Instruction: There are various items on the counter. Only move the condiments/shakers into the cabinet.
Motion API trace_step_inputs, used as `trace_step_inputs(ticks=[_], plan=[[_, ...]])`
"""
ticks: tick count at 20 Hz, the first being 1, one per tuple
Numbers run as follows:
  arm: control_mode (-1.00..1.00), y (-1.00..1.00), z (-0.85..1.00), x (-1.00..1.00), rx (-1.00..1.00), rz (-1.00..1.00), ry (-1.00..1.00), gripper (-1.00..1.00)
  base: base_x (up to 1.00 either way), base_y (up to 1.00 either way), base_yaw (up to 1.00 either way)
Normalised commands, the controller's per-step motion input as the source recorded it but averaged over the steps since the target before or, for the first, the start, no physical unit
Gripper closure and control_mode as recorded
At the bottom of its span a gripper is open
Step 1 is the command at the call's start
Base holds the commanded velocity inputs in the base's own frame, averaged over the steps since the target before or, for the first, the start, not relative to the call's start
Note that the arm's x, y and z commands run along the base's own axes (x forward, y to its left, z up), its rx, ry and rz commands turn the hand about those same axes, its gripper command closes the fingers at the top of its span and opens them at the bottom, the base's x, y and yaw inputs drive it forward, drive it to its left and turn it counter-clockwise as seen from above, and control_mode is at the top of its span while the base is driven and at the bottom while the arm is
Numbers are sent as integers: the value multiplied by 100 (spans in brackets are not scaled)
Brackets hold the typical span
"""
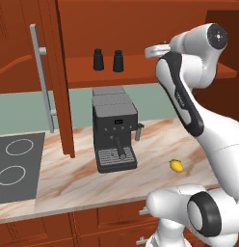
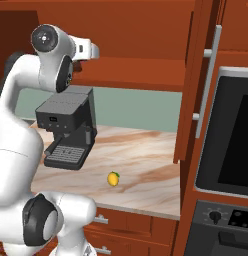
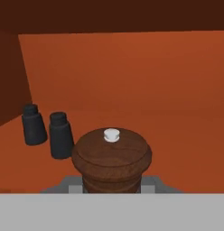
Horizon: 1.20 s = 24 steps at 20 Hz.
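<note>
Two black shakers already stand on the cabinet shelf, near its left end. The gripper is squeezing the brown mill above the shelf, beside them. Only setting it down looks left.

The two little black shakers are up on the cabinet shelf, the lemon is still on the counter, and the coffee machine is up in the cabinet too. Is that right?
Not quite. The coffee machine is not in the cabinet; the left base view shows it standing on the counter, below the shelf. The rest holds: both black shakers stand on the cabinet shelf, and the lemon lies on the counter.
</note>
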Motion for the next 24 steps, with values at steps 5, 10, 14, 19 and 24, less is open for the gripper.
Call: trace_step_inputs(ticks=[5,10,14,19,24], plan=[[-100,0,-32,49,8,15,-6,100,0,0,0],[-100,0,-24,28,0,7,-10,100,0,0,0],[-100,0,-24,23,0,5,-9,100,0,0,0],[-100,0,-7,29,0,5,-4,100,0,0,0],[-100,0,0,27,0,4,-2,100,0,0,0]])
